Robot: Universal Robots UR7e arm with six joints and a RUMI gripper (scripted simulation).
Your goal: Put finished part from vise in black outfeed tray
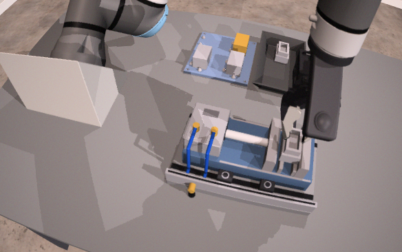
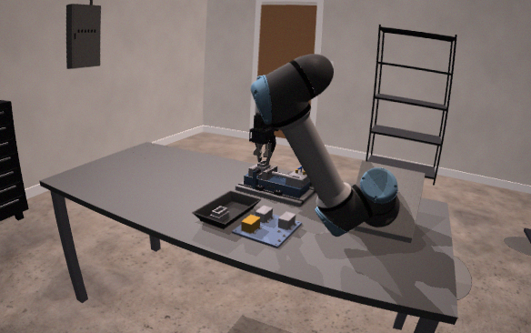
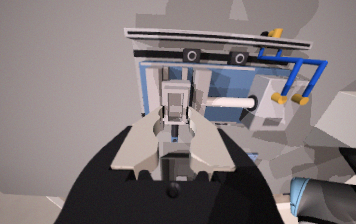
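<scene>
The finished part (image 1: 292, 146), a grey block with a pocket on top, sits between the jaws of the blue vise (image 1: 241, 151). It also shows in the wrist view (image 3: 175, 102). My gripper (image 3: 175, 107) hangs straight over the vise and its two pale fingers are shut on the finished part's near end; in the top view the gripper (image 1: 292, 129) is at the part's far end. The black outfeed tray (image 1: 279, 63) lies behind the vise and holds another pocketed block (image 1: 282, 51) at its far end.
A blue fixture plate (image 1: 221, 58) with two grey blocks and a yellow block lies left of the tray. A white box (image 1: 58, 86) stands at the left. Blue hoses (image 1: 199, 148) run at the vise's left end. The arm's base (image 2: 364, 202) stands on the table.
</scene>
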